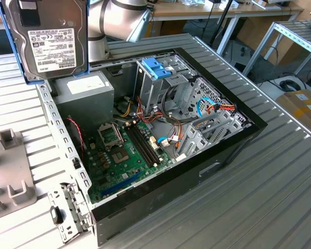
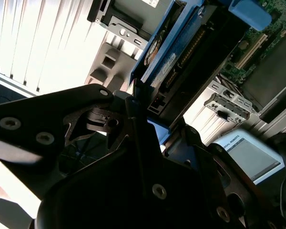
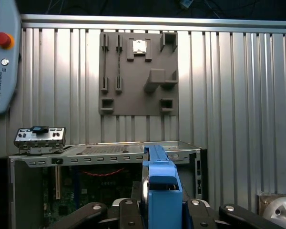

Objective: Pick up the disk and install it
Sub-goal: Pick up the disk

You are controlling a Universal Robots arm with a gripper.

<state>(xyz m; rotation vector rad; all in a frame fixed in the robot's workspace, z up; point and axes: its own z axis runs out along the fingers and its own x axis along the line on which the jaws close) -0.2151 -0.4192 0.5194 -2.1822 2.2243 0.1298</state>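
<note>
Ribbed metal desk (image 1: pixel 280 176) carries a grey fixture plate (image 1: pixel 10 171) at nine o'clock of the open computer case (image 1: pixel 217 155). The disk (image 1: pixel 54 39) hangs in the air at eleven o'clock of the case, label toward the exterior view, its upper end cut off by the frame. Workbenches (image 1: pixel 197 9) stand at twelve o'clock, a cardboard box (image 1: pixel 303 106) at three. In the first wrist view the gripper (image 3: pixel 161 207) clamps the disk's blue carrier edge-on; the contact itself is hard to make out.
</note>
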